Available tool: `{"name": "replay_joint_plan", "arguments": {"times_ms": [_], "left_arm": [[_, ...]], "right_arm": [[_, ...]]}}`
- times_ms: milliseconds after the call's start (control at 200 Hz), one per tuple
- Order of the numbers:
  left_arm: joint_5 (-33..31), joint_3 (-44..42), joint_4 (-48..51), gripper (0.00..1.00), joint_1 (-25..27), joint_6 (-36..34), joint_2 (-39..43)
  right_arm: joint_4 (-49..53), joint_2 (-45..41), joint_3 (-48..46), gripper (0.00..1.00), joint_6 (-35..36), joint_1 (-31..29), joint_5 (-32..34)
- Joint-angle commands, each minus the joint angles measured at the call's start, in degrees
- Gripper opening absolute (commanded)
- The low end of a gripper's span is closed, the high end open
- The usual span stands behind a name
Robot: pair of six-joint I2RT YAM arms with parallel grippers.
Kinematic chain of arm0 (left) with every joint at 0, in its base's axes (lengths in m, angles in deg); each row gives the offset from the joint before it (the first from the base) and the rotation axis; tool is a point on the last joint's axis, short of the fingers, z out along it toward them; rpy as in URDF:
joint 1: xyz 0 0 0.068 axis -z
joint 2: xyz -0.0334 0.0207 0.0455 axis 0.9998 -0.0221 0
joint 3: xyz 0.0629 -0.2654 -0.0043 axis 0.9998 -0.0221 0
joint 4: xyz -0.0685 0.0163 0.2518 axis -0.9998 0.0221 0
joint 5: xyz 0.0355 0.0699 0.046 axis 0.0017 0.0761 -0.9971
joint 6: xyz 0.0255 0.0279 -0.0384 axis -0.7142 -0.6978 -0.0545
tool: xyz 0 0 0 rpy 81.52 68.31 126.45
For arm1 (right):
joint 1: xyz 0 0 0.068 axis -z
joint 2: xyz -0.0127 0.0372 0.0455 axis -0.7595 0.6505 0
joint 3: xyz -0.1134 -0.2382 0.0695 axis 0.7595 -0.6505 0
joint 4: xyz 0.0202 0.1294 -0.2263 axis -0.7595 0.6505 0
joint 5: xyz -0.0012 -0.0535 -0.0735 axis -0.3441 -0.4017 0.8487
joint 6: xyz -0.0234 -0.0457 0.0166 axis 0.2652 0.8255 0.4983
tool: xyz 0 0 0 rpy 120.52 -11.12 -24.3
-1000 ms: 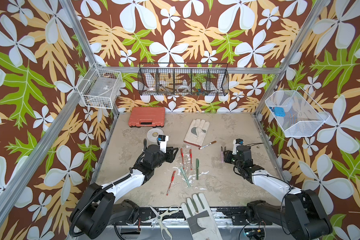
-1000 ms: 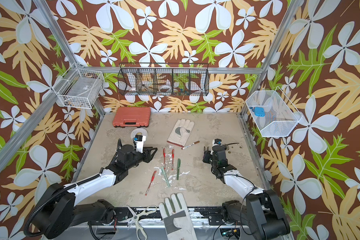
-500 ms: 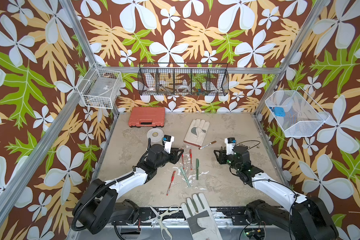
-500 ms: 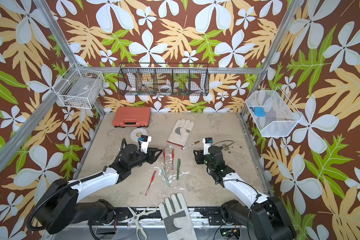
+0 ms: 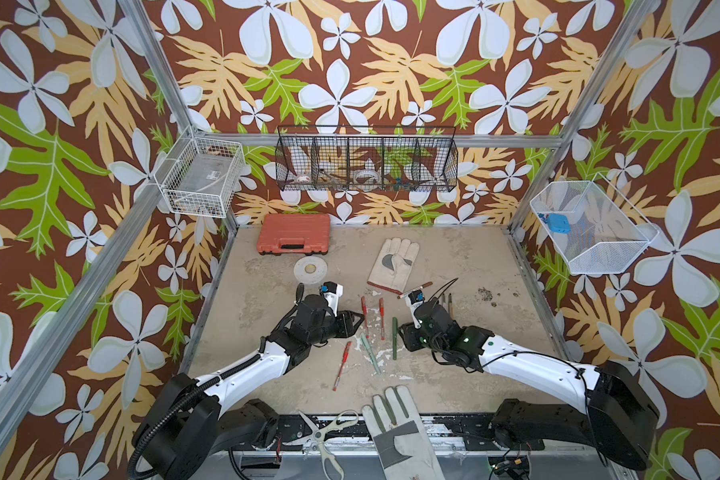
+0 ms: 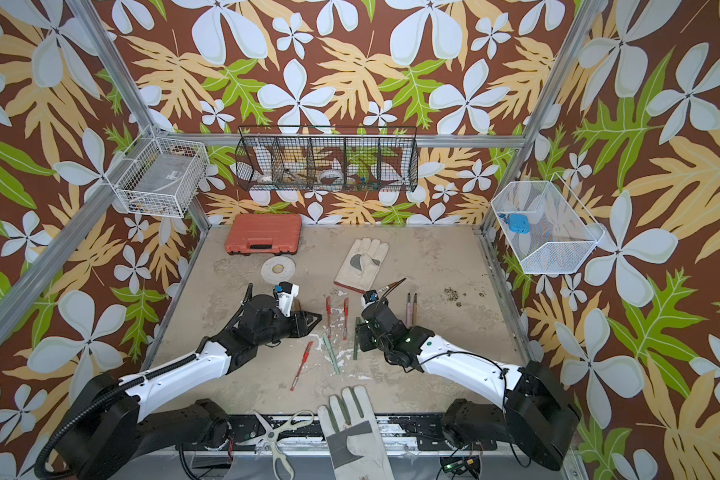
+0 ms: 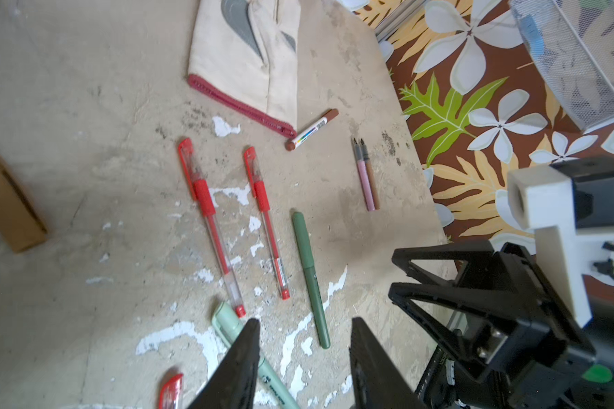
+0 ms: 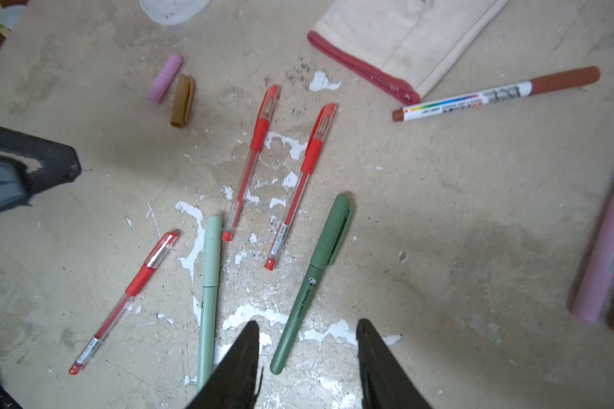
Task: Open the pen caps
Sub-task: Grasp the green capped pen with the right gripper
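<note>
Progress: I judge two pens of eight are opened. The pink pen (image 7: 364,180) and gold pen (image 7: 373,184) lie side by side with bare tips, between the middle of the table (image 5: 474,374) and its right edge.
Loose caps: the pink cap (image 8: 165,78) and gold cap (image 8: 183,101) lie together on the other side of the red pens (image 8: 300,184), well apart from their pens.
Left to do: three red pens, the mint pen (image 8: 209,294), the green pen (image 8: 311,283) and the marker (image 8: 493,94) by the cuff of the far glove (image 5: 393,264) all have their caps on.
Left gripper (image 7: 303,327): fingers apart and empty, low over one end of the mint pen.
Right gripper (image 8: 307,325): fingers apart, nothing held, above the tail of the green pen. Its cap end points to the far edge.
Room: the table is bare along the left edge and the right edge. In the middle the pens lie close, and the mint pen nearly touches one red pen.
Edges: the scissors (image 5: 325,432) and a second glove (image 5: 400,432) sit at the near edge and the case (image 5: 294,240) at the far edge.
Caution: the grippers face each other across the pens, so I would move one at a time.
</note>
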Motion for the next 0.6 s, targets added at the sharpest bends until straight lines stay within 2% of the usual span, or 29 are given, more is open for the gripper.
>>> {"name": "replay_joint_plan", "arguments": {"times_ms": [0, 400, 596], "left_arm": [[1.00, 0.00, 3.62, 0.44, 0.38, 1.96, 0.39], [8.61, -0.72, 2.09, 0.46, 1.63, 2.80, 2.54], [9.17, 0.06, 2.17, 0.46, 1.62, 2.84, 2.89]], "right_arm": [[2.82, 2.43, 1.35, 0.46, -1.65, -2.07, 4.10], [2.59, 14.94, 5.80, 0.43, -0.34, -4.15, 3.65], [1.83, 17.12, 5.93, 0.39, -0.42, -4.15, 4.16]]}}
